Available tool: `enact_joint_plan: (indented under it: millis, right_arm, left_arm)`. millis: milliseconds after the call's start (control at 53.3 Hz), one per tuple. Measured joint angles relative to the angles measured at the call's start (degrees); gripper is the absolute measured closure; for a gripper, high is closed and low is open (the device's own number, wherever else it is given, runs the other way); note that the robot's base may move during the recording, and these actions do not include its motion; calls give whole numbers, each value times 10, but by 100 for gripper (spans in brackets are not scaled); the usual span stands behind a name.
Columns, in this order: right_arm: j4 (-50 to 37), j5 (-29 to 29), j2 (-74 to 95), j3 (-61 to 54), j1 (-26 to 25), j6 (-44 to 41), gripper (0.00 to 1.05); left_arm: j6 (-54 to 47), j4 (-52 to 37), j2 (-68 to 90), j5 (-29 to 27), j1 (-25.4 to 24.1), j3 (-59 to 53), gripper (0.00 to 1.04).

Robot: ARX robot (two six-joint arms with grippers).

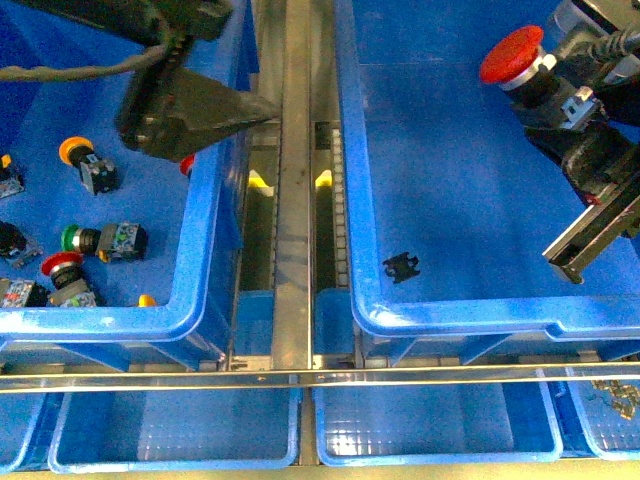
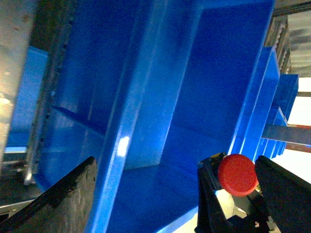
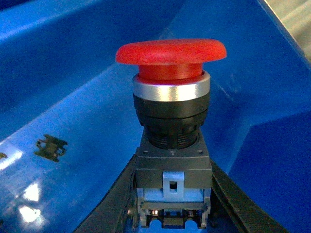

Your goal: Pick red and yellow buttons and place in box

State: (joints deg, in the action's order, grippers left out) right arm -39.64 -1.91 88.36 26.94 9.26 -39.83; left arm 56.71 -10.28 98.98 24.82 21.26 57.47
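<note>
The right hand (image 1: 565, 105) sits at 2 o'clock in the front view, above the box (image 1: 450, 316); it is clamped on the grey-and-black switch body of the held red button (image 1: 512, 55), whose mushroom cap points toward 10 o'clock; the right wrist view shows both dark fingers (image 3: 121, 196) pressed against the sides of that body, with the cap and a silver collar standing clear above them; the button hangs over the box floor and does not touch it. A small black clip (image 1: 401, 266) lies on that floor near 7 o'clock of the box.

The left hand (image 2: 175, 189) is at 10 o'clock, over the left bin (image 1: 100, 322), close to that bin's right wall; its fingers stand wide apart in the left wrist view, and the red button (image 2: 237, 174) held by the right hand shows between them, just beside one finger.

In the left bin, the yellow-orange button (image 1: 76, 150) lies at 9 o'clock of the view; below it are a green button (image 1: 72, 238) and a second red button (image 1: 62, 265), near each other; a metal rail (image 1: 293, 200) runs between the bin and the box.
</note>
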Motion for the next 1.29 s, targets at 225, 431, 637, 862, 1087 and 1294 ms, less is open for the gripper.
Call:
enact_joint_plan:
  millis: [225, 431, 637, 862, 1087, 1294]
  right_arm:
    - [3, 7, 0, -2, -27, 1, 77]
    - [30, 15, -23, -7, -45, 11, 77]
    - [66, 19, -76, -12, -57, 23, 77]
    - [119, 23, -147, -15, -66, 43, 77]
    - [175, -1, -204, -17, -61, 76, 77]
    - [210, -30, -243, -25, -48, 114, 77]
  left_arm:
    - [-73, 49, -103, -3, -54, -84, 8]
    - [-174, 76, -198, -37, -99, -164, 8]
    - [-317, 97, -294, -53, -174, -242, 8]
    - [-420, 104, -324, -54, -282, -278, 8]
    - [-523, -289, -334, -167, -296, -433, 33]
    - [-553, -391, -414, -194, -276, -489, 67]
